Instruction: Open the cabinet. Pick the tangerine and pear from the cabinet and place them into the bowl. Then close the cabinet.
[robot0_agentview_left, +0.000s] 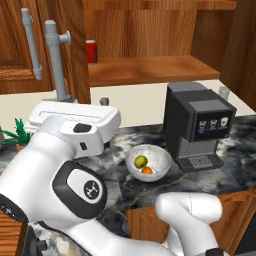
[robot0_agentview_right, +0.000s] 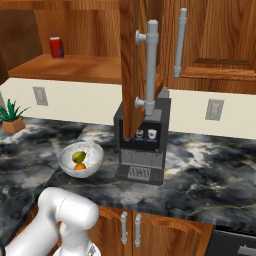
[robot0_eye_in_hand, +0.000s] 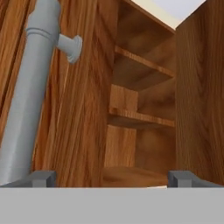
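Cabinet (robot0_agentview_left: 145, 45) doors stand swung open — in the left base view the shelf fills the upper middle of the frame, bare but for a red can (robot0_agentview_left: 91, 51) at its left end. One open door (robot0_agentview_right: 135, 65) cuts down the centre of the right base view, its grey bar handle (robot0_agentview_right: 151, 70) facing the camera. Both fruits lie in the bowl (robot0_agentview_left: 156, 165) on the marble worktop (robot0_agentview_right: 210, 170), lower centre of the left base view, just left of the coffee machine (robot0_agentview_left: 197, 125): the pear (robot0_agentview_left: 141, 161) toward the upper left inside it, the tangerine (robot0_agentview_left: 147, 170) just below and touching or nearly so.

So opening and both placements look done; what I judge is left is shutting the doors. The gripper (robot0_eye_in_hand: 111, 177) has its jaws spread wide and holds nothing — in the hand view the tips sit at the bottom corners, with the door's edge and handle at left and the cabinet's inner shelves beyond.
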